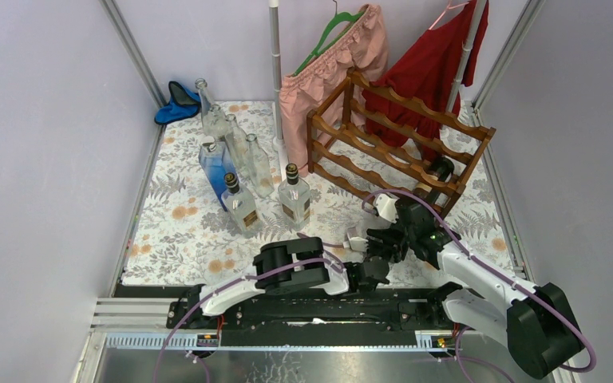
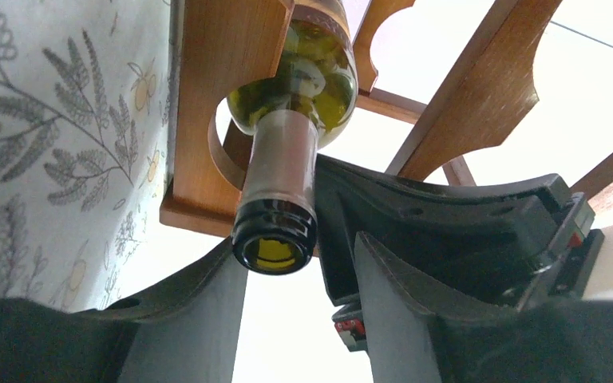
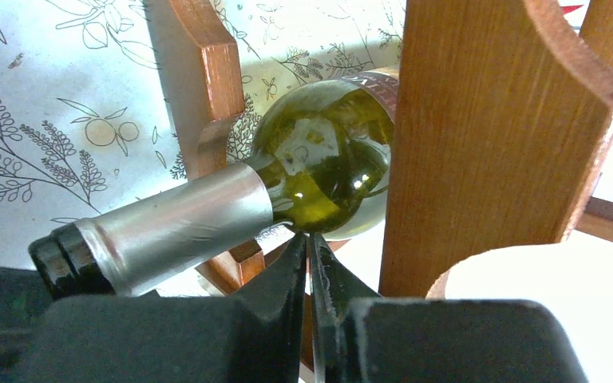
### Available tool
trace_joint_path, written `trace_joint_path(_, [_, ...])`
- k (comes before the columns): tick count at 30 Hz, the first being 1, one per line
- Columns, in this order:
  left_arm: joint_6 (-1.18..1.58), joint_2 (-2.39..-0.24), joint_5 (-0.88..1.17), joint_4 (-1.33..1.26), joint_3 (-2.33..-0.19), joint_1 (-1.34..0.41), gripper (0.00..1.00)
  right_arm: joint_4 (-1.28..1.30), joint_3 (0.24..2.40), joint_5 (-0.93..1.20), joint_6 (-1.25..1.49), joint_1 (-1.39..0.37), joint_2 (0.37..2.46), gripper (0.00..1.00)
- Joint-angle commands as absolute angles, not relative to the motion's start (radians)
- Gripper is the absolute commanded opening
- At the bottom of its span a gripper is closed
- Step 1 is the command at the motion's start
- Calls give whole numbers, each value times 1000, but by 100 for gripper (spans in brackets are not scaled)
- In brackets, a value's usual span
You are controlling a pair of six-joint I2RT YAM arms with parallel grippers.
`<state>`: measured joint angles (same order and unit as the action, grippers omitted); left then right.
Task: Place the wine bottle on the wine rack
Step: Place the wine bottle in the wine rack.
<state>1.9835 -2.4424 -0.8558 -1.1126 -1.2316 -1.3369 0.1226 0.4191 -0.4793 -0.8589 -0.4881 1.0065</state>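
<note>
The wine rack (image 1: 399, 136), reddish-brown wood with scalloped rails, stands at the back right. A green wine bottle (image 1: 440, 170) lies in its lowest tier, its foil-wrapped neck sticking out towards the arms. In the left wrist view the bottle's mouth (image 2: 274, 239) points at the camera, just above my left gripper (image 2: 295, 271), which is open with the mouth close to its left finger. In the right wrist view my right gripper (image 3: 310, 239) is shut and empty, its tips right under the bottle's shoulder (image 3: 319, 159), beside a rack post (image 3: 487, 136). Both grippers (image 1: 379, 239) (image 1: 415, 209) sit before the rack's near corner.
Several glass bottles (image 1: 239, 152) stand at the left middle, among them a blue one (image 1: 215, 163) and two labelled ones (image 1: 242, 206) (image 1: 294, 195). Pink shorts (image 1: 327, 72) and a red garment (image 1: 431, 64) hang behind the rack. A blue cloth (image 1: 177, 104) lies far left.
</note>
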Motion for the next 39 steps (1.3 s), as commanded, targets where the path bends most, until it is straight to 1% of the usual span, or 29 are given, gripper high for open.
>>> trace_joint_path(1, [2106,-2493,-807,-1057,-1167,-1370,59,118,412,-498,-852,-483,988,11])
trace_joint_path(14, [2095,-2481,-793,-1102,-1125,-1381,61,123,409,-492,-843,-484,983,10])
trace_joint_path(19, [2028,-2428,-789,-1208,-1007,-1388,61,193,444,-433,-815,-483,942,11])
trace_joint_path(22, [2002,-2389,-800,-1247,-926,-1401,60,247,473,-356,-796,-483,888,12])
trace_joint_path(26, [1927,-2353,-778,-1289,-887,-1408,57,345,533,-243,-765,-484,829,15])
trace_joint_path(30, [1852,-2320,-757,-1295,-852,-1418,51,451,594,-105,-753,-483,782,25])
trace_joint_path(32, [1827,-2299,-762,-1311,-824,-1427,48,524,614,-11,-762,-483,771,28])
trace_joint_path(36, [1711,-2218,-787,-1318,-770,-1440,42,595,626,148,-751,-483,769,29])
trace_joint_path(38, [1646,-2177,-808,-1311,-745,-1451,39,598,626,175,-742,-484,781,28])
trace_joint_path(39, [1614,-2157,-820,-1311,-727,-1457,37,596,626,181,-737,-483,794,25])
